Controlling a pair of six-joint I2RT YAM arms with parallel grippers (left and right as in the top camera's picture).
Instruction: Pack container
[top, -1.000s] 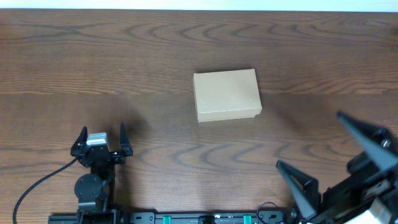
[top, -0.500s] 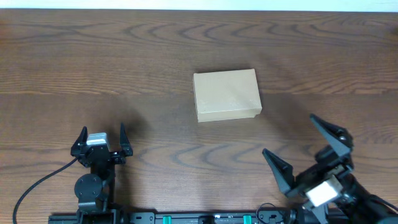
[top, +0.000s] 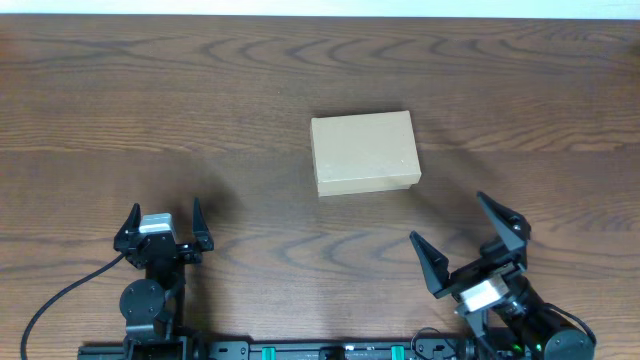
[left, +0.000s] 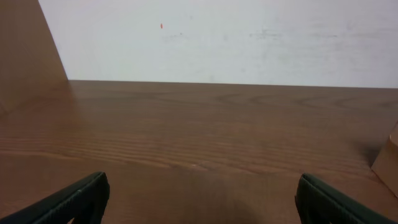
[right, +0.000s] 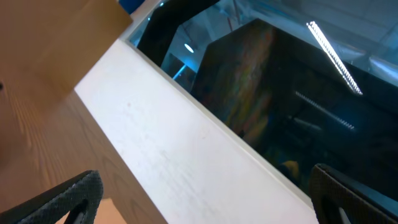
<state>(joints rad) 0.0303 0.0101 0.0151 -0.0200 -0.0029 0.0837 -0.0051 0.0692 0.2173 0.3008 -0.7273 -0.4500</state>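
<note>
The container (top: 364, 152), a plain tan cardboard box with its lid down, lies flat just past the middle of the table. My left gripper (top: 166, 210) rests near the front left, open and empty, well to the left of the box. In the left wrist view the left gripper (left: 202, 180) holds only bare table between its fingers, and a corner of the container (left: 388, 158) shows at the right edge. My right gripper (top: 449, 220) is open and empty, in front of the box and to its right. The tilted right wrist view shows the right gripper (right: 205, 180) wide open.
The wooden table (top: 200, 100) ends at a white wall (left: 217, 43) along its far edge. A black cable (top: 55, 300) curls beside the left arm's base. A mounting rail (top: 330, 350) runs along the front edge.
The right arm has swung in from the right edge toward the left and lower, staying open. The left arm and the box have not moved.
</note>
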